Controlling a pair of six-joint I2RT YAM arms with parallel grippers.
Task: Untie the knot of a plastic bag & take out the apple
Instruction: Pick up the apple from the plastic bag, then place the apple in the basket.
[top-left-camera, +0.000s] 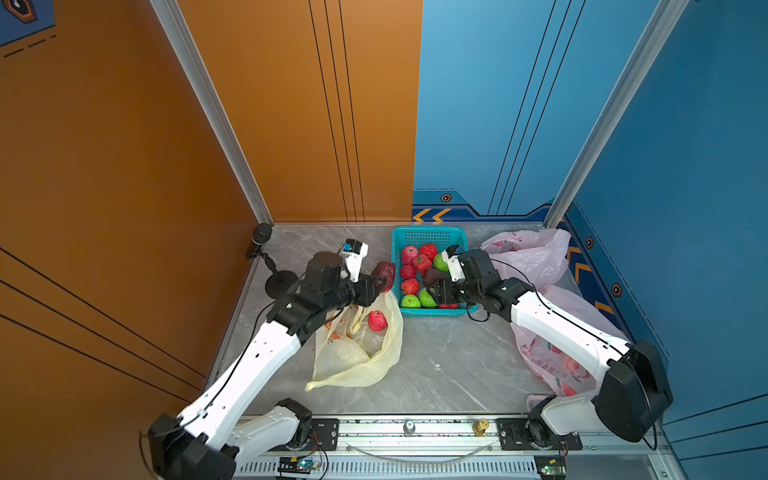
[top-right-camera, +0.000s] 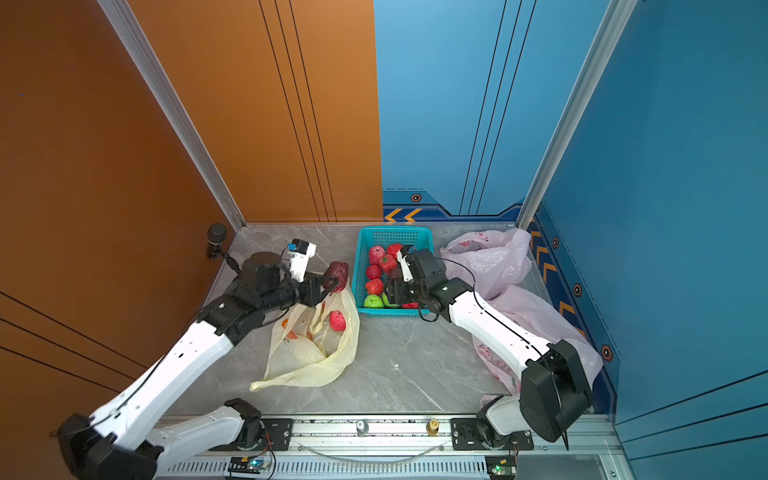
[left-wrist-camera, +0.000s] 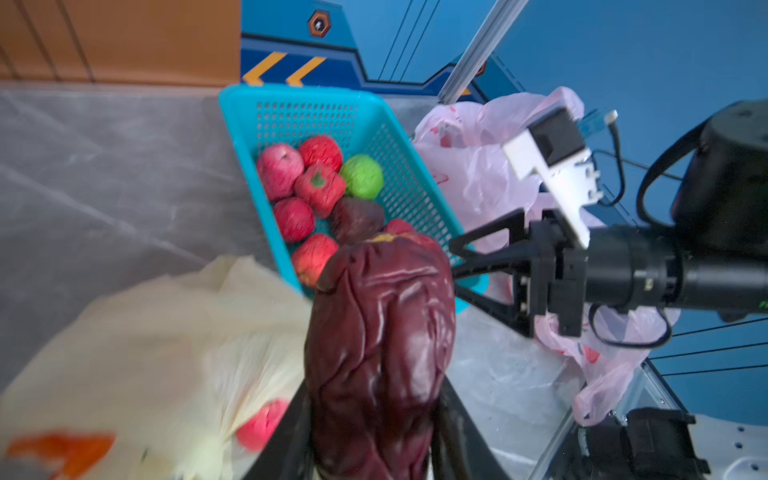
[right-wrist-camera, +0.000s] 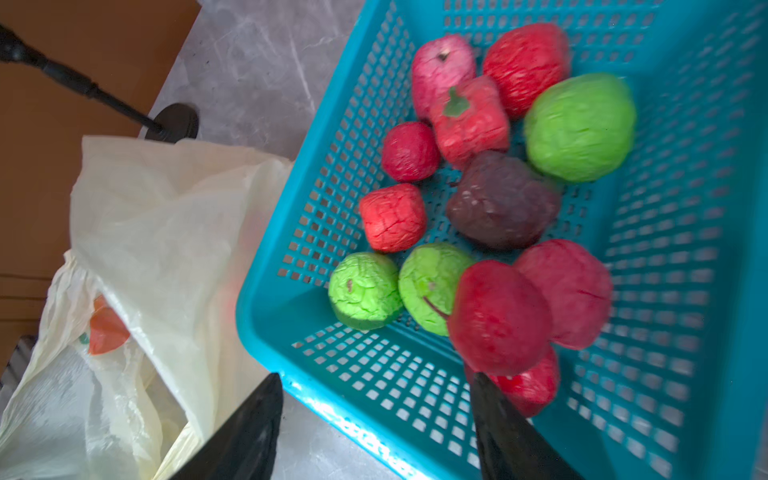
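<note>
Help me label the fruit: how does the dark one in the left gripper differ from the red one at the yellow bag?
The dark fruit is maroon; the red fruit is bright red. The dark fruit looks larger and longer, the red fruit smaller and rounder. The dark fruit is clamped in the left gripper; the red fruit lies loose in the yellow bag. Both are outside the basket.

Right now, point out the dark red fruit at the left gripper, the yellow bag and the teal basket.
dark red fruit (left-wrist-camera: 382, 332): left wrist view, middle of its wrinkled skin.
yellow bag (top-left-camera: 353, 365): in a top view, its crumpled lower half.
teal basket (top-left-camera: 428, 237): in a top view, its mesh back wall.
</note>
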